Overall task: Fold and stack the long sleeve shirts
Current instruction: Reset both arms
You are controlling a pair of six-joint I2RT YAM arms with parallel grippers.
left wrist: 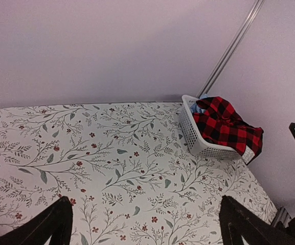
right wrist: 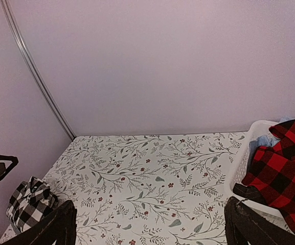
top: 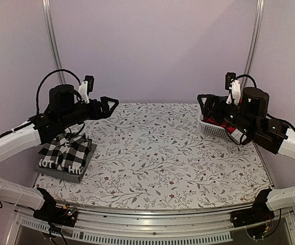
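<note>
A folded black-and-white check shirt [top: 65, 154] [right wrist: 29, 202] lies on a folded grey shirt [top: 60, 174] at the table's left edge. The red-and-black check shirt [top: 214, 122] [left wrist: 224, 125] [right wrist: 286, 166] is bunched in a white basket [top: 212, 131] [left wrist: 197, 145] [right wrist: 243, 163] at the back right, hanging over its rim. My left gripper [top: 110, 105] [left wrist: 144, 224] hovers open above the table, just right of the folded stack, holding nothing. My right gripper [top: 206, 104] [right wrist: 150, 227] is open and empty above the basket's left end.
The floral tablecloth [top: 157, 153] covers the table between the stack and the basket. Pale walls and two metal corner poles [top: 52, 46] [top: 252, 46] close off the back. Something light blue [left wrist: 201, 108] shows in the basket under the red shirt.
</note>
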